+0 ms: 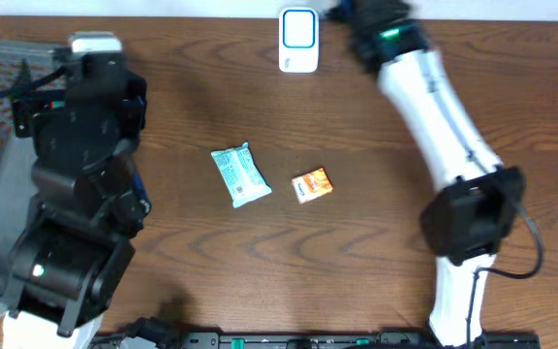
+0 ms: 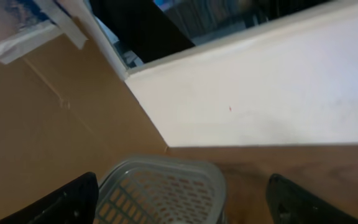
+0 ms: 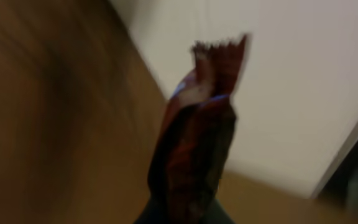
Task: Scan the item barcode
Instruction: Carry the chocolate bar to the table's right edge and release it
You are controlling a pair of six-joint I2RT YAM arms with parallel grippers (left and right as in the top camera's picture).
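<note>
Right gripper point(image 1: 345, 14) is clamping what looks like a red snack packet point(image 3: 199, 134), long axis pointing outward, just right of the scanner point(image 1: 299, 41); left gripper point(image 2: 179, 208) is idling wide open.

table top point(image 1: 376, 194): dark wood, clear grain, low sheen
barcode scanner point(image 1: 299, 39): smooth white plastic, blue face
teal packet point(image 1: 240, 174): crinkled plastic film
orange packet point(image 1: 312, 185): printed wrapper, finish unclear
red wrapper point(image 3: 197, 143): shiny film, serrated top edge, blurred
basket point(image 2: 160, 186): grey perforated plastic, matt
cardboard panel point(image 2: 36, 143): brown, matt
right arm shell point(image 1: 434, 97): smooth white plastic
</note>
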